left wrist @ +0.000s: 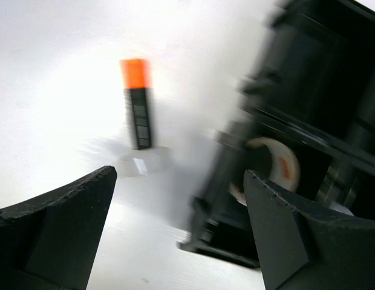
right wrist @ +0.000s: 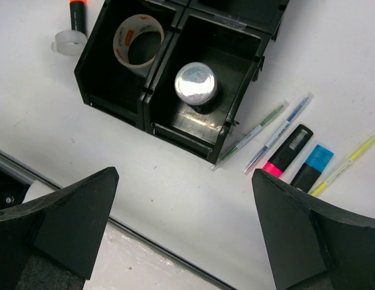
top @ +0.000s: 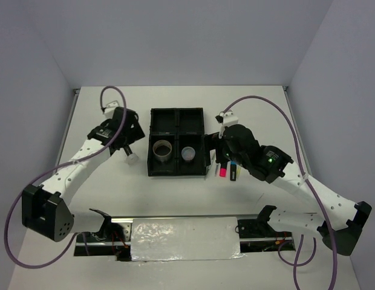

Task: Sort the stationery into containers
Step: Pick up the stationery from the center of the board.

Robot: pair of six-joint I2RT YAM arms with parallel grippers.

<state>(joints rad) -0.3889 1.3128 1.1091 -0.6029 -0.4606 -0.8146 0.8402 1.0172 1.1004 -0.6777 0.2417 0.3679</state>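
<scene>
Black tray (top: 177, 115): near-left compartment holds grey tape ring (right wrist: 138, 36); near-right holds grey-white cylinder (right wrist: 196, 83), upright. My left pincer (left wrist: 178, 175) and right pincer (right wrist: 184, 176) both spread, released.

A white counter (top: 175, 193) fills most of the top view, enclosed by plain grey walls (top: 175, 42) behind and at both sides. A thin metal strip (top: 68, 124) runs along the counter's left edge. At the near edge, a crinkled silvery sheet (top: 184, 238) lies just in front of a dark rail (top: 175, 216), with thin reddish wires (top: 118, 237) showing at its left end.
</scene>
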